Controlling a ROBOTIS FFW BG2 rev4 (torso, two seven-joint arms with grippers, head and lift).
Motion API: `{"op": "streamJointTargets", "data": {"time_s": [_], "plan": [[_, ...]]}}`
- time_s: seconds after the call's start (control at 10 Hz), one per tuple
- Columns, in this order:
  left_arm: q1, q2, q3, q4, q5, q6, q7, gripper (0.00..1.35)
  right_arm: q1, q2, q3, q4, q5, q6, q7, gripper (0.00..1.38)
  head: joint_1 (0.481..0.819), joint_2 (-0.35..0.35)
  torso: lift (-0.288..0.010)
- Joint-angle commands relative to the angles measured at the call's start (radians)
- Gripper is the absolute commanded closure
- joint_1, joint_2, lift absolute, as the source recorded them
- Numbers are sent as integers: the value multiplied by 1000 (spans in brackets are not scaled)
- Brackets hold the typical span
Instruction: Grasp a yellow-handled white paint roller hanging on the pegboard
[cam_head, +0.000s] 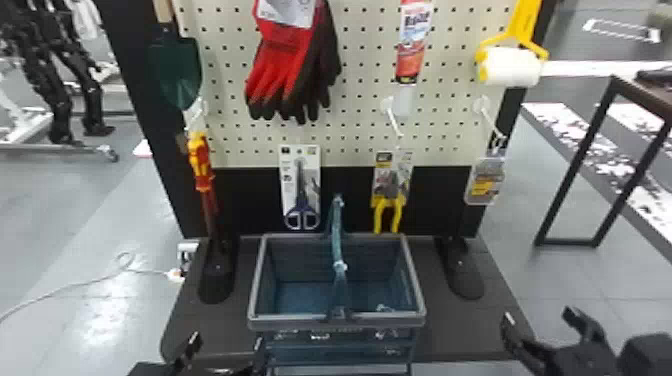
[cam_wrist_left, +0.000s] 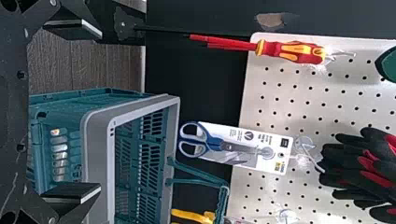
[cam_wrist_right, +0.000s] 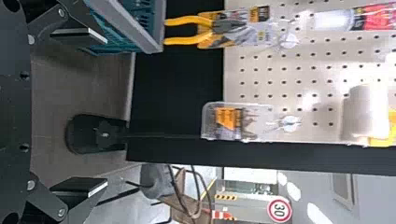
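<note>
Grippers are both hanging low at the near side of the scene, and both are gaping wide with nothing between their flat black fingers. The right gripper (cam_head: 545, 325) is sitting beside the near right corner of the dark table (cam_head: 465, 325), touching nothing. The left gripper (cam_head: 225, 350) is sitting at the bottom edge, just in front of the near left corner of the blue basket (cam_head: 257, 280). In its wrist view the left gripper (cam_wrist_left: 70, 109) is facing the basket's side wall without meeting it.

The paint roller (cam_head: 510, 65) is hanging at the upper right corner of the pegboard (cam_head: 360, 125), well apart from both grippers and high above the right one. Its white roll is lying crosswise, with the long axis running left to right and nearly level. A yellow frame is clasping the roll's ends. The yellow handle is rising from that frame, leaning slightly right and running off the top of the head view. So the handle end is pointing up and the roll is hanging lowest. In the right wrist view the paint roller (cam_wrist_right: 366, 112) is showing far beyond the open fingers, past a clear packet (cam_wrist_right: 236, 121) on a hook.
</note>
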Motion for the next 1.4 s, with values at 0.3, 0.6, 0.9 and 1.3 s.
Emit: {"op": "streamJointTargets", "data": {"time_s": [0.3, 0.6, 0.9, 1.3], "plan": [[-9, 6, -9, 1, 0, 12, 0, 153, -195, 1, -132, -118, 89, 201, 209, 233, 549, 0, -100], [-15, 6, -15, 4, 0, 24, 0, 153, -358, -25, -204, -163, 163, 341, 357, 226, 549, 0, -100], [-31, 9, -24, 10, 0, 31, 0, 153, -511, -133, -204, -107, 103, 397, 416, 225, 549, 0, -100], [-54, 26, -46, 24, 12, 34, 0, 153, -711, -275, -131, 35, -10, 433, 463, 225, 549, 0, -100]]}}
